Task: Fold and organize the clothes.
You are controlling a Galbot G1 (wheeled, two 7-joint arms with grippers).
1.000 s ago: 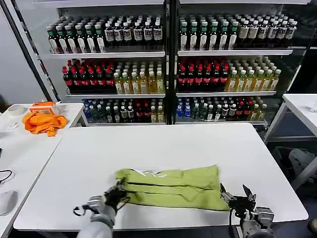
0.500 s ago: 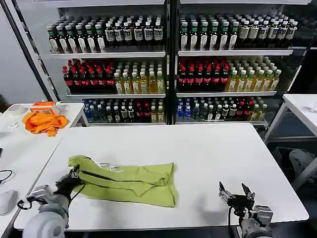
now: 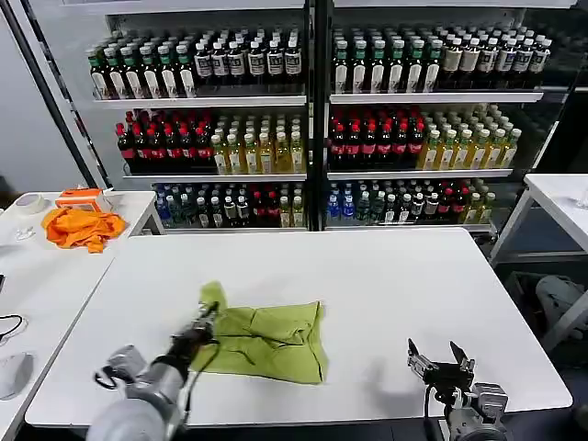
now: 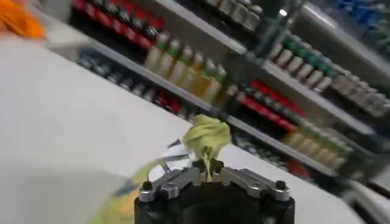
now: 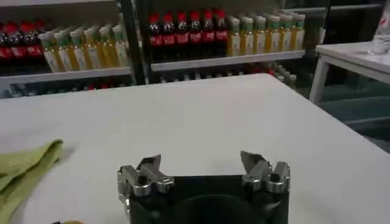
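Note:
The lime-green T-shirt (image 3: pixel 271 338) lies bunched on the white table (image 3: pixel 386 285), left of centre near the front edge. My left gripper (image 3: pixel 204 323) is shut on the shirt's left end, which stands up as a small peak (image 3: pixel 213 296). In the left wrist view that pinched cloth (image 4: pixel 207 137) rises from between the closed jaws of the left gripper (image 4: pixel 206 168). My right gripper (image 3: pixel 439 358) hovers open at the front right of the table, well clear of the shirt. In the right wrist view the right gripper (image 5: pixel 201 164) holds nothing, and the shirt's edge (image 5: pixel 27 165) shows far off.
Shelves of bottles (image 3: pixel 312 119) stand behind the table. A side table on the left carries an orange cloth (image 3: pixel 83 226). Another white table (image 3: pixel 560 197) is at the right. The far half of my table is bare.
My left gripper first dragged the shirt leftward, then brought its held end back right over the cloth, bunching it shorter. The right gripper stayed put and open.

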